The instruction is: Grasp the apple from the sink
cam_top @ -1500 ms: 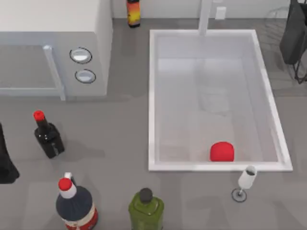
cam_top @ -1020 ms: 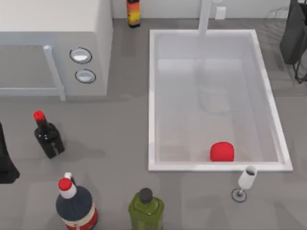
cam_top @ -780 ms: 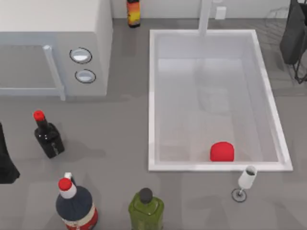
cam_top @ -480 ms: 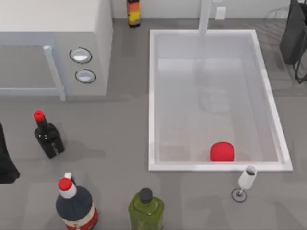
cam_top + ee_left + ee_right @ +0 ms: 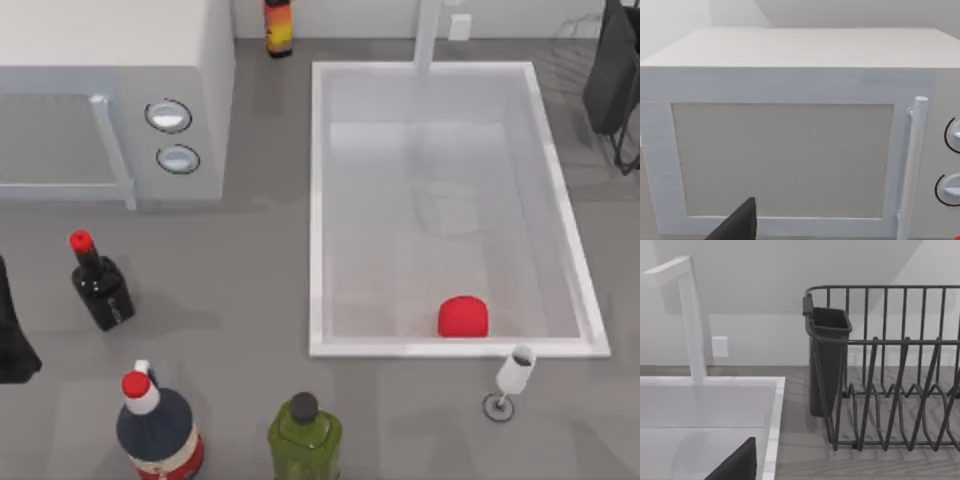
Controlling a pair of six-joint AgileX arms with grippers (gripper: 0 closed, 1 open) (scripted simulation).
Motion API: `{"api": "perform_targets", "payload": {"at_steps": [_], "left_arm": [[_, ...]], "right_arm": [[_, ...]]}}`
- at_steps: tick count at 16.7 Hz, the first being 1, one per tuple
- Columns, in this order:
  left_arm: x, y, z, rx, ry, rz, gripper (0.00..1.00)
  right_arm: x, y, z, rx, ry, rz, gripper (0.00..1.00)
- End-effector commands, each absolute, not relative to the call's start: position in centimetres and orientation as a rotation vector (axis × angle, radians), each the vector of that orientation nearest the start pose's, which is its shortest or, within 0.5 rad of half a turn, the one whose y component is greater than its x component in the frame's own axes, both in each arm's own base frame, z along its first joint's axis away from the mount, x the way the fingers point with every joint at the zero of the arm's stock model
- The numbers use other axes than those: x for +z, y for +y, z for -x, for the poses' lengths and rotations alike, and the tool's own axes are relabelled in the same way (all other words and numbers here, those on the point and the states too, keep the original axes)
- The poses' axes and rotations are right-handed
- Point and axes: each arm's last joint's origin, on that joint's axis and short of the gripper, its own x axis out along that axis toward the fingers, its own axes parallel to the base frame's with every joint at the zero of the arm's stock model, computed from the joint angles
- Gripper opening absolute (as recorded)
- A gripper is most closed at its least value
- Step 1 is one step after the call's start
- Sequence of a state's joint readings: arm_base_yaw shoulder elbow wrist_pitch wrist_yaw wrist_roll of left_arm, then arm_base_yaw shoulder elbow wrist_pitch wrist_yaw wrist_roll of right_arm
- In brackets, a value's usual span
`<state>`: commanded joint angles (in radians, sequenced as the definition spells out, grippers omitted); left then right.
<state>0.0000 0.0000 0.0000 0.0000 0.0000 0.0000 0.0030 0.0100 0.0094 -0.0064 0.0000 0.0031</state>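
Briefly, front to back on the top view. At the near edge of the grey surface (image 5: 250, 280) stood a big dark bottle with a red cap (image 5: 157, 432) and, just to its right, a green bottle with a dark cap (image 5: 304, 437). A wine glass (image 5: 512, 378) stood further right, just outside the sink's near rim.

Left tool (image 5: 12, 335) sat at the surface's left edge, near a small dark bottle with a red cap (image 5: 100, 285), well apart from the sink. Its state: cannot tell. The left wrist view faced the microwave's door (image 5: 782, 160) and handle (image 5: 912, 165).

The apple (image 5: 463, 317) lay on the floor of the sink (image 5: 316, 200), close to the near wall and right of centre. Nothing touched it. Both tools were well apart from it.

The microwave (image 5: 110, 60) stood left of the sink, two round knobs (image 5: 168, 115) on its right end.

Right tool (image 5: 612, 75) was out of the top view, off its right edge, beyond the sink's right rim. Its state: cannot tell. The right wrist view showed the sink's far corner (image 5: 772, 405), the faucet post (image 5: 692, 330), and a dark wire dish rack (image 5: 890, 370) with a dark cup (image 5: 827, 360) hung on its end.

At the far edge, the faucet post rose from the middle of the sink's back rim, and an orange-and-dark bottle (image 5: 278, 25) stood between microwave and sink.
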Motion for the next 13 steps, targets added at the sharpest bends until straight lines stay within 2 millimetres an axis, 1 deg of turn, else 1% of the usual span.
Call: {"api": "perform_targets", "payload": {"at_steps": [3, 5, 7, 10, 13], "left_arm": [[16.0, -0.1, -10.6, 0.0, 0.0, 0.0, 1.0], [16.0, -0.1, -10.6, 0.0, 0.0, 0.0, 1.0], [16.0, -0.1, -10.6, 0.0, 0.0, 0.0, 1.0], [16.0, -0.1, -10.6, 0.0, 0.0, 0.0, 1.0], [16.0, -0.1, -10.6, 0.0, 0.0, 0.0, 1.0]], "right_arm": [[17.8, 0.2, -10.7, 0.029, 0.074, -0.029, 1.0], [19.5, 0.6, -11.2, 0.055, 0.161, -0.057, 1.0], [21.5, 1.1, -12.3, 0.084, 0.279, -0.087, 1.0], [24.2, 2.5, -15.3, 0.12, 0.502, -0.125, 1.0], [25.7, 4.9, -19.8, 0.136, 0.758, -0.143, 1.0]]}}
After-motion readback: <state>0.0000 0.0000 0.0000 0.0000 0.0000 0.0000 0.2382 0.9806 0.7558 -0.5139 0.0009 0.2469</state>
